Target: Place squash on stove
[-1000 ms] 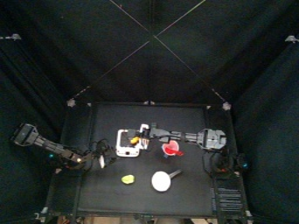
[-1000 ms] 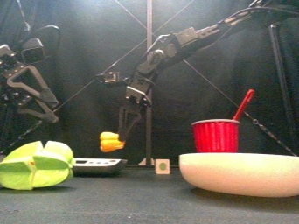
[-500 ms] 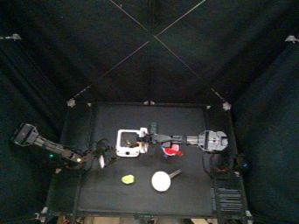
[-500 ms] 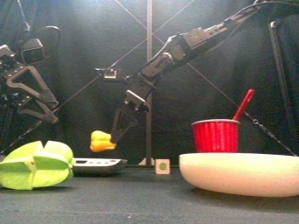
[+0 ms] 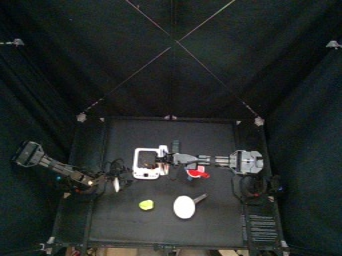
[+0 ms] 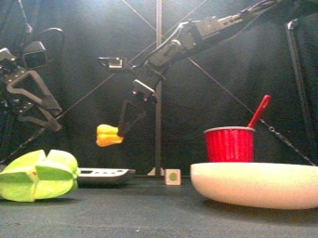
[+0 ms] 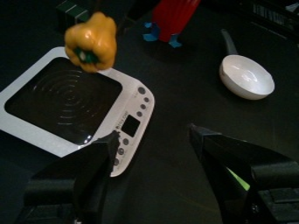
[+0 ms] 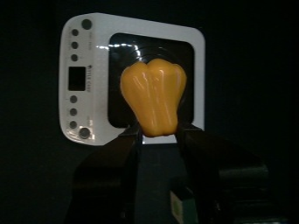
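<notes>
Yellow-orange, the squash [image 8: 156, 96] hangs pinched between the two jaws of the right gripper [image 8: 156, 133]; the right wrist view looks straight down past it onto the stove [image 8: 136, 80], which fills the upper centre of that frame behind the squash. The front view alone shows height: there the squash [image 6: 110, 136] sits left of centre, clearly above the stove [image 6: 104, 175], a low slab at lower left, with empty air between them. The top view places the stove [image 5: 144, 163] just left of table centre, with the right arm reaching in from the right over it; the squash itself is too small to make out there. The left wrist view gives an oblique look: squash [image 7: 93, 40] at upper left, hovering over the stove's ringed plate [image 7: 65, 94]. Its own left gripper [image 7: 156, 153] stands spread at the bottom edge, holding nothing. That view also shows a white pan [image 7: 247, 75] at right and a red cup [image 7: 177, 16] at top. In the front view a green lump [image 6: 37, 175] lies at lower left.
</notes>
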